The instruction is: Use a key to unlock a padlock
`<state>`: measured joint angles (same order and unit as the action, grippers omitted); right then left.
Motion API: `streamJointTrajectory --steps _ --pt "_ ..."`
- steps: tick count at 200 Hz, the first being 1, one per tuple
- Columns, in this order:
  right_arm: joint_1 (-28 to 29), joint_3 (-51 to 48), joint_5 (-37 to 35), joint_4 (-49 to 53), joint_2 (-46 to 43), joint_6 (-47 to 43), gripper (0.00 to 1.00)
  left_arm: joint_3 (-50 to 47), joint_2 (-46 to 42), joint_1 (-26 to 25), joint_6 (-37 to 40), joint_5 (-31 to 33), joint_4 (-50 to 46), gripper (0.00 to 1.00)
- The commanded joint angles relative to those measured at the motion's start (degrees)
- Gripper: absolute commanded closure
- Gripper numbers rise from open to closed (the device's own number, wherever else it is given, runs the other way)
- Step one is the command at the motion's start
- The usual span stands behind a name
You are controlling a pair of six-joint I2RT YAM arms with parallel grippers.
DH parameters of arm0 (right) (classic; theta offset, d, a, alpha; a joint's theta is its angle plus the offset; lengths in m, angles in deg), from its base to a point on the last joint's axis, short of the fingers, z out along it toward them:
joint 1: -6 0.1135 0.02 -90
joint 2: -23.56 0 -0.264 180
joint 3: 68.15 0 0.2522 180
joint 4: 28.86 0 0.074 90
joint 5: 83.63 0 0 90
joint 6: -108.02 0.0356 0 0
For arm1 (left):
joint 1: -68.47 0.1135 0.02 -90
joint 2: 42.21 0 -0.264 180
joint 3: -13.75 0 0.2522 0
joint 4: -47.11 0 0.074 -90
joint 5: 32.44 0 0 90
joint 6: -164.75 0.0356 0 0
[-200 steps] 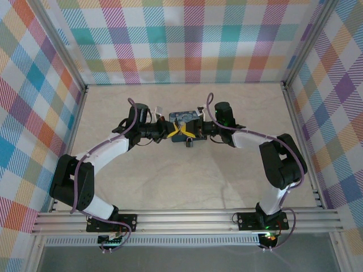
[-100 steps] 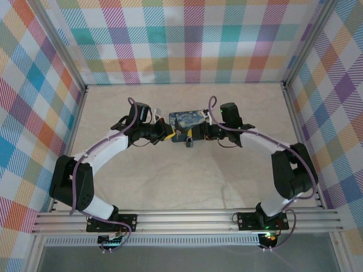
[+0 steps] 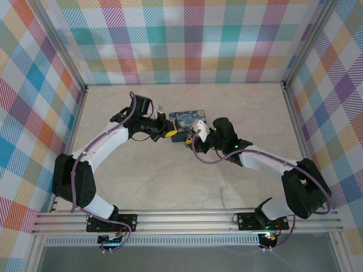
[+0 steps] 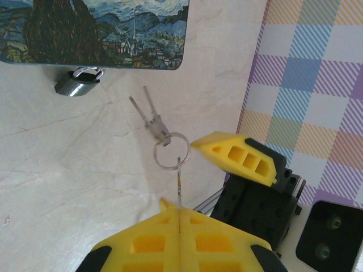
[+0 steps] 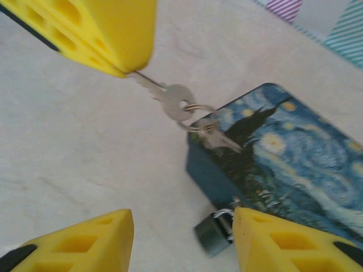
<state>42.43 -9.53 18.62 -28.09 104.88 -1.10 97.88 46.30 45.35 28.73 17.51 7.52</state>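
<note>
The padlock, small and dark with a silvery shackle, lies on the table against the near side of the blue painted box. My right gripper is open in the air well above it, and in its wrist view the lock sits close to the right-hand finger. My left gripper is shut on the key, which sticks out edge-on. From the key hang a ring and two spare keys. In the right wrist view the held key points toward the box corner. In the top view the left gripper and right gripper flank the box's near left corner.
The box stands mid-table toward the back. Checked walls close in the back and both sides, and a metal rail runs along the near edge. Bare tabletop lies between the arms.
The right arm has swung from the box's right side round to its near side, elbow bent low. The left gripper stayed about where it was, still holding the key.
</note>
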Motion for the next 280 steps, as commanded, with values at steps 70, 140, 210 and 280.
streamJointTrajectory --steps 70,140,210,280 --pt "4.9 1.2 -7.6 -9.6 0.3 -11.3 0.58 3.1 0.1 -1.3 0.6 -1.5 -4.9 1.00" --pt "7.1 4.2 -7.7 -9.1 3.9 -12.5 0.69 2.9 -0.3 -1.3 1.1 -2.3 -4.8 1.00" --pt "7.3 4.2 -11.2 -12.5 5.4 -13.1 0.81 2.2 -1.2 -1.3 1.4 -3.4 -4.8 1.00" --pt "8.2 4.1 -11.2 -11.3 5.1 -13.5 0.97 1.5 -1.4 -1.2 0.8 -2.5 -4.5 1.00"
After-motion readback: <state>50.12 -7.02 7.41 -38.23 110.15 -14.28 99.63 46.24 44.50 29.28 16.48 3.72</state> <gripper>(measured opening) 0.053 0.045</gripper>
